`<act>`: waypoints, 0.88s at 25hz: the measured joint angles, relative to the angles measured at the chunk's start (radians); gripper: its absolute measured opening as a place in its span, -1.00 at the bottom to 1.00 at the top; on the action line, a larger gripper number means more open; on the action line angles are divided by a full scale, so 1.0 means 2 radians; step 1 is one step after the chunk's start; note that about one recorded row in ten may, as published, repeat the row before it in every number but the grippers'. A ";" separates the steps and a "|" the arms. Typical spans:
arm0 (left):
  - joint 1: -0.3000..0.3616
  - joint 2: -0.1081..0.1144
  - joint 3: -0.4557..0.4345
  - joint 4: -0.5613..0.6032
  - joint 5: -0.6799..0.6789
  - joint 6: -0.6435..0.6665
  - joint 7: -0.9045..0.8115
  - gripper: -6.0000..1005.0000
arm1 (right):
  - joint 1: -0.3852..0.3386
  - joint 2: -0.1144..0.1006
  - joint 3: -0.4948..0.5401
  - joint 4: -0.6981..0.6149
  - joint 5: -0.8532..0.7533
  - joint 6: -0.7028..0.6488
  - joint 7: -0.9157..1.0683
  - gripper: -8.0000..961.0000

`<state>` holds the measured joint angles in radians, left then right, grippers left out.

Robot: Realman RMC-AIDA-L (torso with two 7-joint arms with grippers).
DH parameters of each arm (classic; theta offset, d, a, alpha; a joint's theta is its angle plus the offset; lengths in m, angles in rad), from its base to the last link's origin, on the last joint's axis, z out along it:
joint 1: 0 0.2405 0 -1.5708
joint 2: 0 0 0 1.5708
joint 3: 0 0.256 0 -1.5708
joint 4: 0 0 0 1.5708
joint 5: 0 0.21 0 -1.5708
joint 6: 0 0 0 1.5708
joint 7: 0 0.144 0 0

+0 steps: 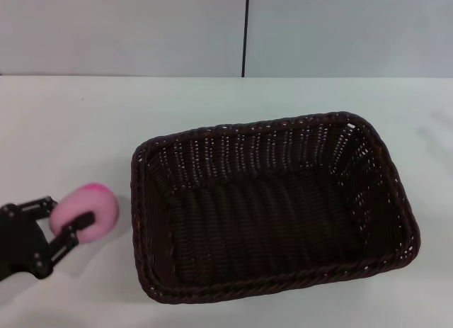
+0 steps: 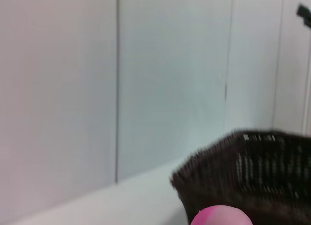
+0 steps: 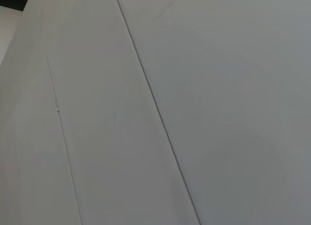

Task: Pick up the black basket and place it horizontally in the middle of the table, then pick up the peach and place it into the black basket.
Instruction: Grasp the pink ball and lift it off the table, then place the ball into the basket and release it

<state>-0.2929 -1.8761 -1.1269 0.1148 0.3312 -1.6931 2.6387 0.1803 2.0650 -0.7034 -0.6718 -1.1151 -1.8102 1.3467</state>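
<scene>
The black basket (image 1: 272, 207) lies lengthwise across the middle of the white table (image 1: 71, 122), open side up and empty. The peach (image 1: 90, 209), pale pink with a magenta patch on top, is at the left of the basket, a short gap from its left rim. My left gripper (image 1: 69, 215) comes in from the lower left and is shut on the peach, one finger on each side. In the left wrist view the peach (image 2: 221, 216) shows at the lower edge with the basket (image 2: 257, 171) just beyond it. My right gripper is out of view.
A pale panelled wall (image 1: 141, 30) with a dark vertical seam (image 1: 245, 30) stands behind the table's far edge. The right wrist view shows only wall panels (image 3: 194, 89). Bare tabletop lies behind the basket and at the far left.
</scene>
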 joint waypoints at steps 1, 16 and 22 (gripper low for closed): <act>0.000 0.002 -0.007 -0.001 0.000 -0.007 0.000 -0.35 | 0.000 0.000 0.000 0.000 0.000 0.000 0.000 0.17; -0.015 -0.001 -0.049 -0.166 0.039 -0.067 -0.019 -0.57 | -0.003 0.000 0.023 0.001 0.004 -0.021 0.002 0.17; -0.018 -0.046 -0.070 -0.235 0.060 0.042 -0.060 -0.58 | -0.006 -0.001 0.042 0.011 0.001 -0.036 0.002 0.17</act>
<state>-0.3295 -1.9687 -1.2662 -0.3544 0.4517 -1.6084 2.5188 0.1673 2.0624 -0.6188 -0.6492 -1.1131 -1.8813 1.3516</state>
